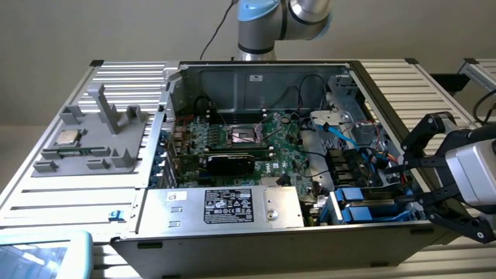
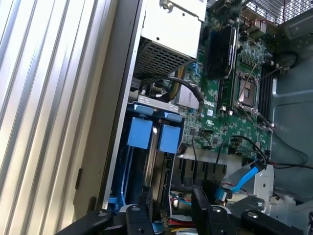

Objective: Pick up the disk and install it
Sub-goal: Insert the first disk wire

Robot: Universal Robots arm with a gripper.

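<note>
The open computer case (image 1: pixel 155 247) lies on the slatted table. In its drive bay at the corner near the exterior view's right, two blue plastic drive frames (image 1: pixel 364 204) sit side by side, showing their blue end tabs (image 2: pixel 139 132). I take one of them for the disk, seen edge-on with its label hidden, and cannot tell which. My gripper (image 1: pixel 412 183) reaches in over the case wall beside this bay. It is open, with nothing between its black fingers (image 2: pixel 145 201). In the wrist view my gripper (image 2: pixel 172 205) looks along the bay.
A large silver box with a black label (image 1: pixel 229 206) fills the case's near side next to the bay. The green motherboard (image 1: pixel 256 142), a black card (image 1: pixel 229 164) and a blue cable (image 1: pixel 341 138) lie inside. A grey fixture (image 1: pixel 85 145) holding a processor chip (image 1: pixel 68 138) stands at the exterior view's left.
</note>
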